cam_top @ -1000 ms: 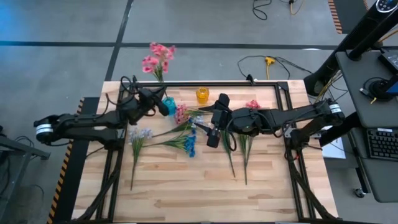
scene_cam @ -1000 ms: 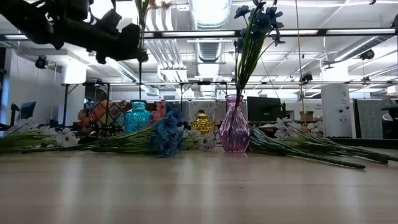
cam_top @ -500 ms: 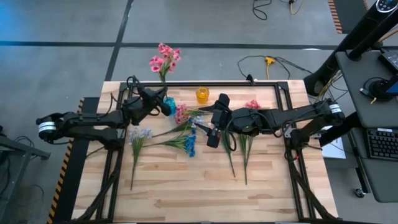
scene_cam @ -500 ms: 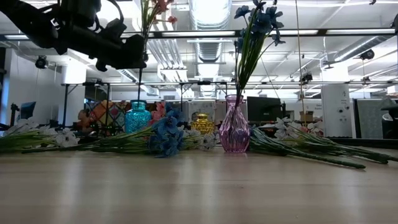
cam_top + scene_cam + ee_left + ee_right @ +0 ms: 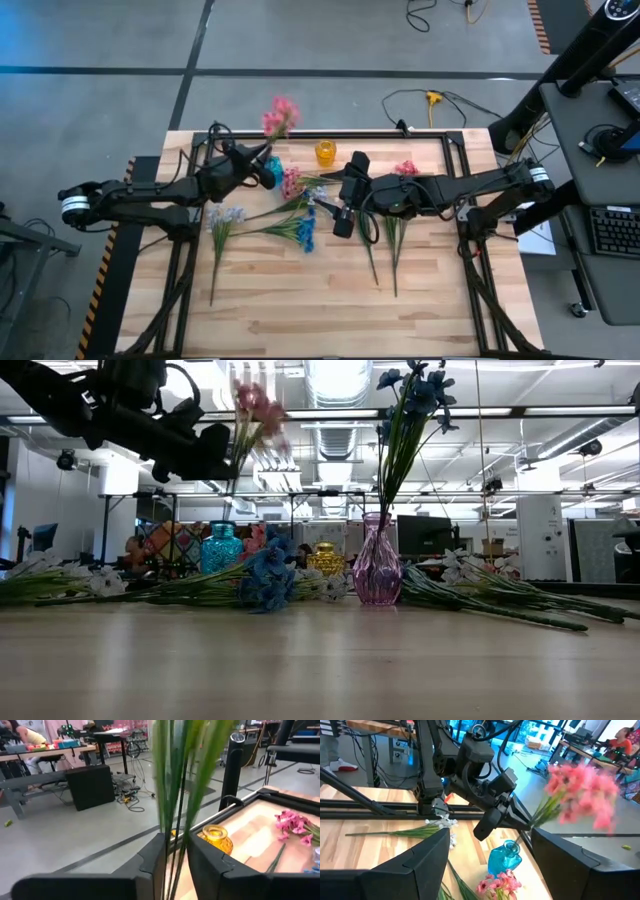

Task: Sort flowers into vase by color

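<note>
The step in hand looks like placing – the left hand is letting go of the thin green stems of a pink spray, its ends already in the neck of the blue vase near the far edge of the worktop. Next, I judge, the hand must finish letting go and draw back; the blooms hang out beyond the worktop's edge.

The right hand waits mid-worktop, fingers spread wide and holding nothing.

The vases are faceted coloured glass with narrow necks – 1 blue, 1 amber, and 1 pink already carrying blue blooms. Loose sprays lie flat on pale plank wood: wiry stems and small soft clustered petals.
</note>
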